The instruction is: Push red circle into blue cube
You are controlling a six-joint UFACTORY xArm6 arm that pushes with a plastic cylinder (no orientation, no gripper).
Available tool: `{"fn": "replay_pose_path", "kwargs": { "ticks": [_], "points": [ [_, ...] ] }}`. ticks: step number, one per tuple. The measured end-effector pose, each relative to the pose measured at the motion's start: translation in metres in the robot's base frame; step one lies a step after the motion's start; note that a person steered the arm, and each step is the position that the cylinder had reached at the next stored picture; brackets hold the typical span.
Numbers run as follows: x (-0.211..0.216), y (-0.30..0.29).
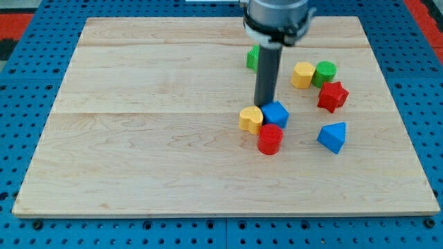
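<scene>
The red circle (270,139) stands just right of the board's middle. The blue cube (276,114) sits directly above it in the view and touches it. A yellow block (251,119) presses against the blue cube's left side and the red circle's upper left. My tip (264,104) is at the top edge of the cluster, between the yellow block and the blue cube. The dark rod rises from there to the view's top.
A green block (253,57) is partly hidden behind the rod. A yellow block (302,75), a green circle (324,72) and a red star-like block (332,96) cluster at the right. A blue triangular block (332,137) lies right of the red circle.
</scene>
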State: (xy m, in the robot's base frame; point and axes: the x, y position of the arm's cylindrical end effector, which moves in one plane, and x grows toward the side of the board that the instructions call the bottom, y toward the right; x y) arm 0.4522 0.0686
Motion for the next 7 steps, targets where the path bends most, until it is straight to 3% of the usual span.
{"fn": "replay_pose_path", "kwargs": {
  "ticks": [3, 4, 7],
  "points": [
    [0.045, -0.053],
    [0.095, -0.061],
    [0.066, -0.016]
  ]
}}
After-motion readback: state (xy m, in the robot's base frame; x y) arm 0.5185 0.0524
